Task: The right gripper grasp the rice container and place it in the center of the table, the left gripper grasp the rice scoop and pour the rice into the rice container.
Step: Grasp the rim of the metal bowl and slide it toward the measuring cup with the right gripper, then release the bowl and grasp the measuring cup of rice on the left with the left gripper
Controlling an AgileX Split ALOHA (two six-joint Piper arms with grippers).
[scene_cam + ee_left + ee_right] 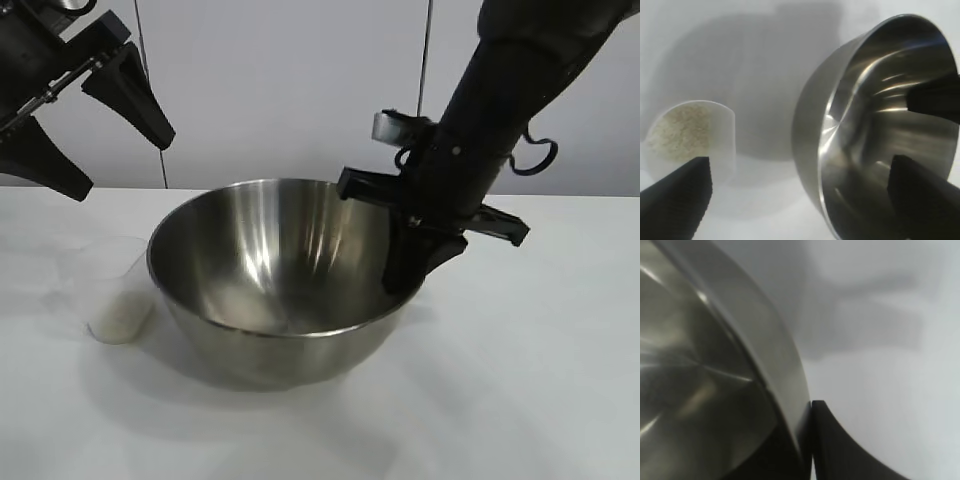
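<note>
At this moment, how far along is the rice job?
The rice container sits near the middle of the table, so placing looks nearly done, but the right end effector is clamped on its rim. The left end effector hangs open above the rice scoop, not holding it. The rice is in the scoop. Left: release the container, grasp the scoop, pour.

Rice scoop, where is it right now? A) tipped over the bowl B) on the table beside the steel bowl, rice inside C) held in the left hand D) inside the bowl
B: the rice scoop stands on the table beside the steel bowl with rice in it; the left hand hangs open above it, the right hand clamps the bowl's rim.
</note>
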